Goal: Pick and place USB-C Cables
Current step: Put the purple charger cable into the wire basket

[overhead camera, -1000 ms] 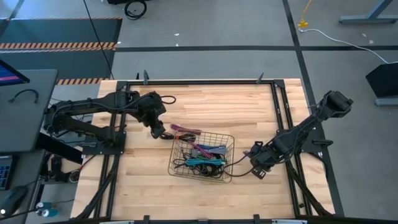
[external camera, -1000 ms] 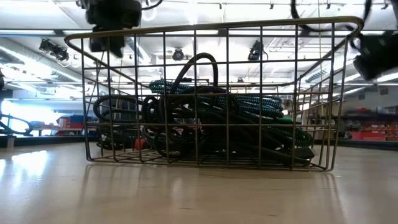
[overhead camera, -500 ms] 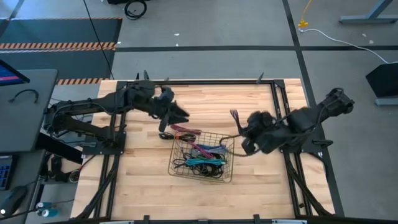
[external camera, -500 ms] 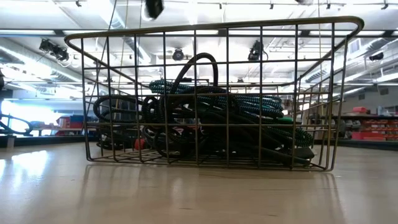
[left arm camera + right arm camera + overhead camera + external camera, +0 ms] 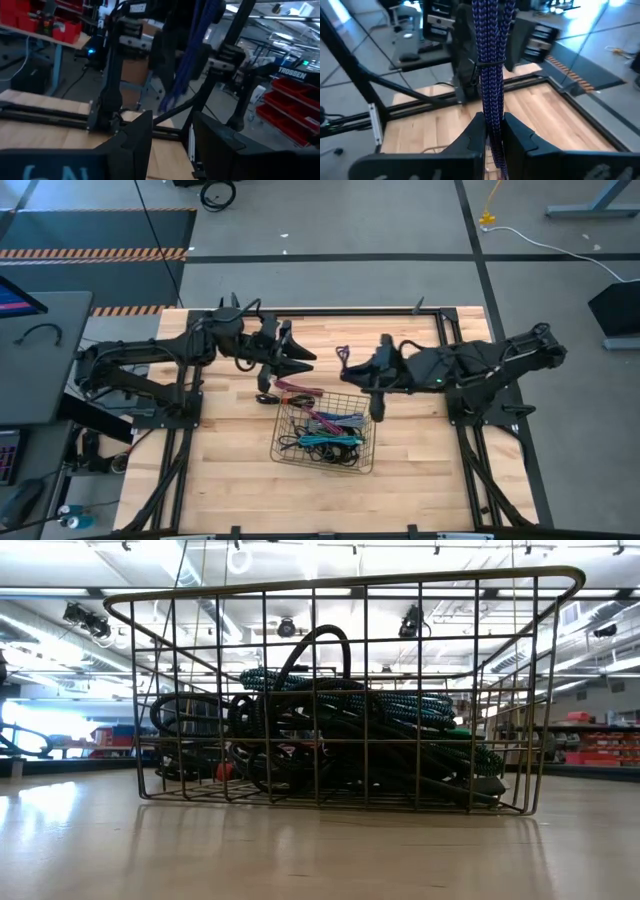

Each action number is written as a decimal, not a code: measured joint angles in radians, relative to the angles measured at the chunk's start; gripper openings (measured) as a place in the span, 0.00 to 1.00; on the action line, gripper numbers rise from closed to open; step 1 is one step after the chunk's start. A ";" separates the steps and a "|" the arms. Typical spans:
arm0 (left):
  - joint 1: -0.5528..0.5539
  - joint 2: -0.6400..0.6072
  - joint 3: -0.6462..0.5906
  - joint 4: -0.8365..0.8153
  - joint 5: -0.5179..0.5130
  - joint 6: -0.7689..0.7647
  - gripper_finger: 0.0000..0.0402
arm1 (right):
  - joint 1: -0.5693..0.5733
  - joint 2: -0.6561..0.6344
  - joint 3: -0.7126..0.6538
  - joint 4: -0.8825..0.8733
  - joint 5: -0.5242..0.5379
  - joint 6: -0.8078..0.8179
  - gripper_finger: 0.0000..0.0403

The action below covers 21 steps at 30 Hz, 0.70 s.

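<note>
1. USB-C cables lay in a tangled pile inside the wire basket, which sat near the middle of the wooden table.
2. From table height, the pile showed black loops and a teal braided cable behind the basket wires.
3. One purple cable was not in the pile. It was up in the air, just past the far edge of the basket.
4. Right gripper had its two fingers squeezed tight on that purple cable, which stuck out in a bundled bunch beyond them.
5. Seen from above, the right arm reached in from the right side toward the middle, stretched long and raised high, with the right gripper and the purple cable at its tip.
6. Left gripper was held out from the left side, facing the right one, with nothing in it.
7. Its fingers stood apart, with a gap between them.
8. A magenta cable lay at the far edge of the basket, below the left gripper.
</note>
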 joint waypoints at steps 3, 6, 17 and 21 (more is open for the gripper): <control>0.000 0.035 0.000 0.047 0.031 0.000 0.37 | -0.031 0.037 0.000 0.011 -0.061 -0.004 0.10; 0.000 0.065 0.000 0.108 0.059 -0.001 0.37 | -0.056 0.077 -0.001 0.009 -0.112 0.001 0.10; 0.000 0.100 0.000 0.188 0.091 -0.002 0.37 | -0.113 0.143 -0.001 0.090 -0.243 -0.001 0.10; 0.000 0.100 0.000 0.193 0.091 -0.006 0.37 | -0.127 0.144 -0.001 0.100 -0.270 -0.022 0.10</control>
